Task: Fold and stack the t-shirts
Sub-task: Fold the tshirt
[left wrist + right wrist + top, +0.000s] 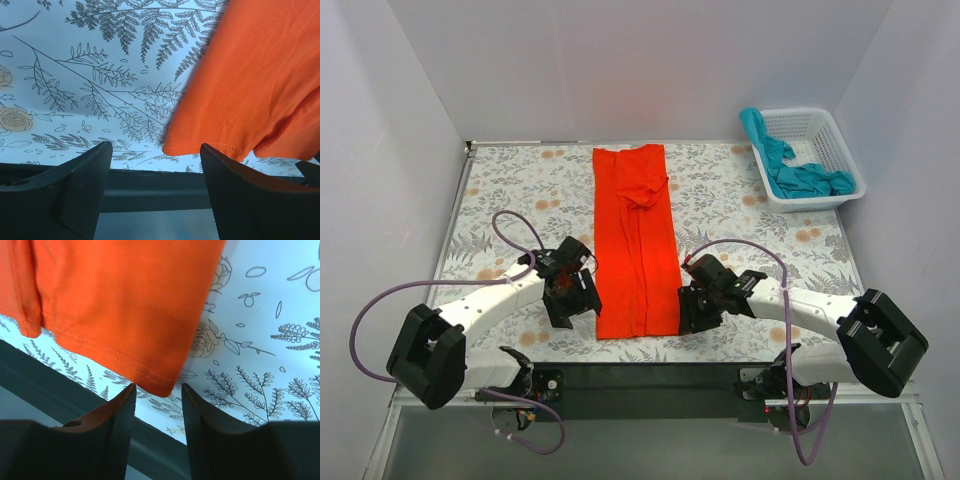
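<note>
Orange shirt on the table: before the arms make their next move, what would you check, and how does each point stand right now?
1. Orange shirt lies as a long flat strip on the table: ok.
2. Left gripper open, with the shirt's near left corner between its fingers: ok.
3. Right gripper open, with the near right corner at its fingertips: ok.
4. Far collar end smooth: not ok, a rumple shows there.
5. Fingers low enough to pinch the hem: cannot tell.
6. Teal cloth sits in the basket, apart from the shirt: ok.
</note>
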Robot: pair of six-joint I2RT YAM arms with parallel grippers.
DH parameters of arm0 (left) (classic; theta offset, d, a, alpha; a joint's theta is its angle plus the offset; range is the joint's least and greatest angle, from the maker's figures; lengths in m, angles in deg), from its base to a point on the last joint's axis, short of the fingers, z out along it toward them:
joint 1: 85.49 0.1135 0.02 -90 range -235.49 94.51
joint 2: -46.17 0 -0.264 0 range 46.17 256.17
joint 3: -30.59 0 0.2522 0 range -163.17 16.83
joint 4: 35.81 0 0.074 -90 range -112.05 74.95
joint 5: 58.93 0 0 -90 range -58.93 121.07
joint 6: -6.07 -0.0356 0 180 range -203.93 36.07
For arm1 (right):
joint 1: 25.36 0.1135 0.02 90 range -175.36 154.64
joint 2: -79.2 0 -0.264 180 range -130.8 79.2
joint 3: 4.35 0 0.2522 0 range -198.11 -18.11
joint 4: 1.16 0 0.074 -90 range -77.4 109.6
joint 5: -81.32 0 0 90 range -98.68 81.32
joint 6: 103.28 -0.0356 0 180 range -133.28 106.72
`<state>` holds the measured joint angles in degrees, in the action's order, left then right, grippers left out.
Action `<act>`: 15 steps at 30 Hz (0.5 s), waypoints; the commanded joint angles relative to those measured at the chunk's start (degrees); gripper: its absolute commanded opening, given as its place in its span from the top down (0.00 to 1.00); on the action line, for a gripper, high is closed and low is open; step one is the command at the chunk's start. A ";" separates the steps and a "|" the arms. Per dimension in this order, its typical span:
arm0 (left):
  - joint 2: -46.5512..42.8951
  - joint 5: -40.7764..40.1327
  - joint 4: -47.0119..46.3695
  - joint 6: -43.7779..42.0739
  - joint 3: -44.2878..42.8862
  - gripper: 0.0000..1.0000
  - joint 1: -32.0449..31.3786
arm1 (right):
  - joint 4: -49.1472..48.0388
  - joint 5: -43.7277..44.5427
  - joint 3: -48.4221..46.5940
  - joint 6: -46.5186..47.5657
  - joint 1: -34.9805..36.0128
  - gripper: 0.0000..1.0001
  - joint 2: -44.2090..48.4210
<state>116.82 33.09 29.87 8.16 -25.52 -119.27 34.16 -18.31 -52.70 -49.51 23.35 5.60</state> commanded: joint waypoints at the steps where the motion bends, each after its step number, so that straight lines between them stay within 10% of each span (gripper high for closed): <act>1: 1.41 2.28 -1.12 -0.42 -1.24 0.31 -0.85 | -1.61 -0.13 1.28 -1.12 -0.19 0.53 -0.40; 15: 8.53 2.81 -3.32 -0.34 -2.48 0.32 -4.45 | -2.40 1.10 2.68 -1.39 -0.19 0.56 -1.98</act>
<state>124.71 34.77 27.16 7.92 -26.40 -122.79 31.58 -19.38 -51.43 -50.91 23.13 4.59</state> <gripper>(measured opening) 0.686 0.436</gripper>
